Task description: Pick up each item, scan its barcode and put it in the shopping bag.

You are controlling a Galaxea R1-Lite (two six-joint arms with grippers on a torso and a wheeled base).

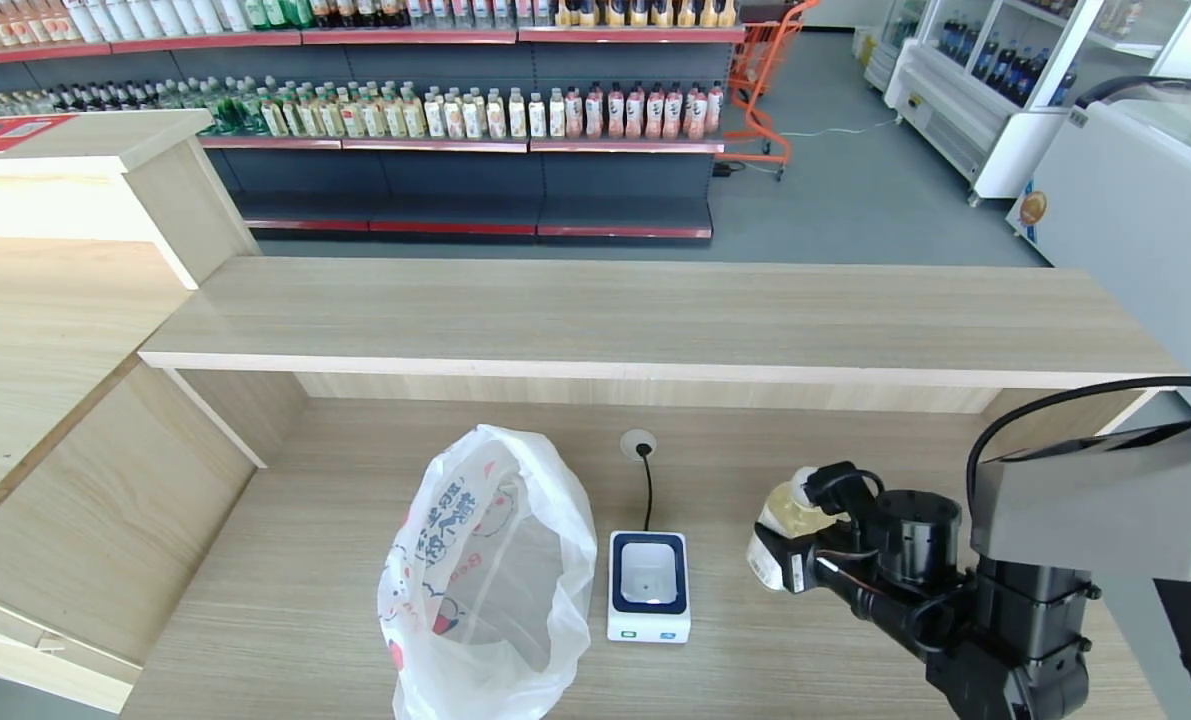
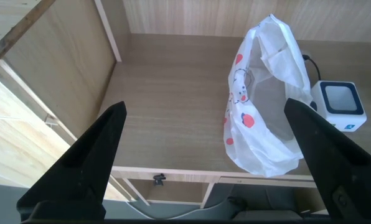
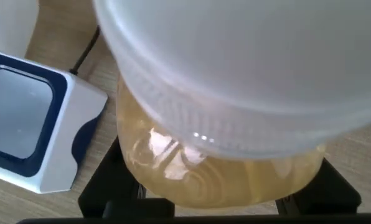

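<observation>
A bottle (image 1: 781, 512) of pale yellow liquid with a white cap (image 3: 254, 74) is held just above the wooden counter, to the right of the scanner. My right gripper (image 1: 801, 530) is shut on the bottle's body (image 3: 223, 168), with dark fingers (image 3: 104, 196) on either side. The white scanner (image 1: 648, 585) with its dark blue window sits at the counter's middle (image 3: 23, 130). Left of it stands the white plastic shopping bag (image 1: 485, 570), mouth open upward (image 2: 260, 124). My left gripper (image 2: 204, 155) hangs open and empty, off to the bag's left side.
A black cable (image 1: 647, 490) runs from the scanner to a hole at the back. A raised counter ledge (image 1: 655, 320) closes the back and a wooden side wall (image 1: 105, 520) the left. Bare counter lies left of the bag (image 2: 167, 112).
</observation>
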